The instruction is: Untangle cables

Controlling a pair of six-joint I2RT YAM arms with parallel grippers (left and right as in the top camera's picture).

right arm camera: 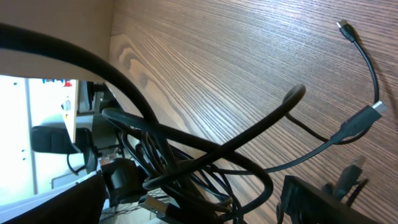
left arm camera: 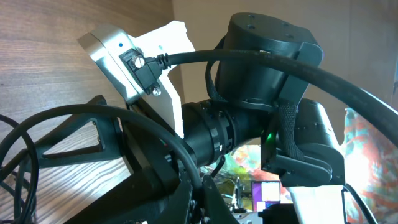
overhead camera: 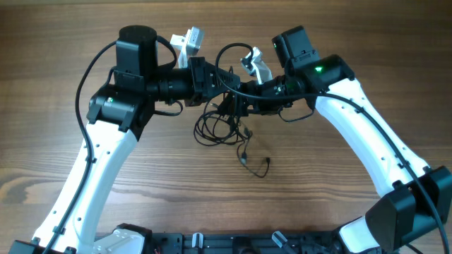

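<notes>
The cables (overhead camera: 215,127) are a loose black bunch in mid-table, partly lifted, and one strand with a plug (overhead camera: 244,161) trails toward the front. My left gripper (overhead camera: 227,95) reaches in from the left above the bunch. In the left wrist view this left gripper (left arm camera: 200,200) has its jaws together with a thin strand pinched between them. My right gripper (overhead camera: 239,106) comes in from the right, facing it. In the right wrist view the right gripper (right arm camera: 186,198) stands wide open around the tangled cables (right arm camera: 205,168), with a flat plug (right arm camera: 158,208) among them.
Two loose strands with small plugs (right arm camera: 372,112) lie on the wooden table (right arm camera: 249,56) to the right. The right arm's black wrist and its white camera mount (left arm camera: 137,56) fill the left wrist view at close range. Thick arm cables (overhead camera: 85,77) loop beside both arms.
</notes>
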